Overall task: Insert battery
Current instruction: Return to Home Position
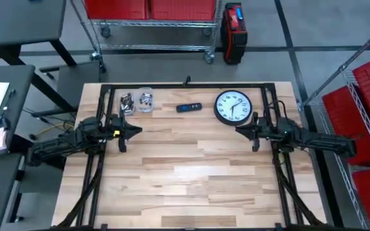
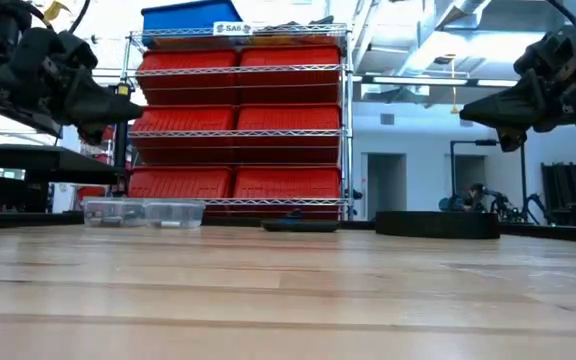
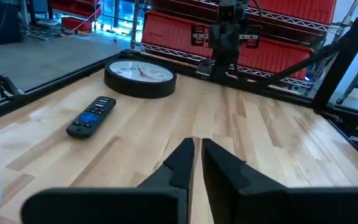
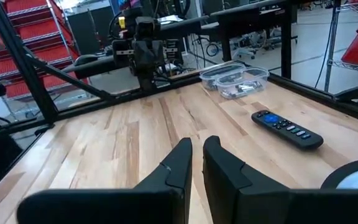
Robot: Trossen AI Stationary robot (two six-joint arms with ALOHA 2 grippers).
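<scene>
Two clear tubs (image 4: 261, 76) w/ batteries (image 4: 238, 90) (remote (image 4: 286, 129) nearby).

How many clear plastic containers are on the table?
2. The first container sits near the table's far edge; the second container sits beside it, between it and the remote. None looks hidden.

You are working in what looks like a robotics lab with warehouse storage. Behind your wooden counter (image 1: 185, 179) stand wire shelves (image 2: 346, 150) full of red bins (image 2: 288, 118), with one blue bin (image 2: 190, 17) on top. The floor (image 1: 166, 61) is grey concrete, and dark work desks (image 1: 18, 22) stand beside the rig.
</scene>
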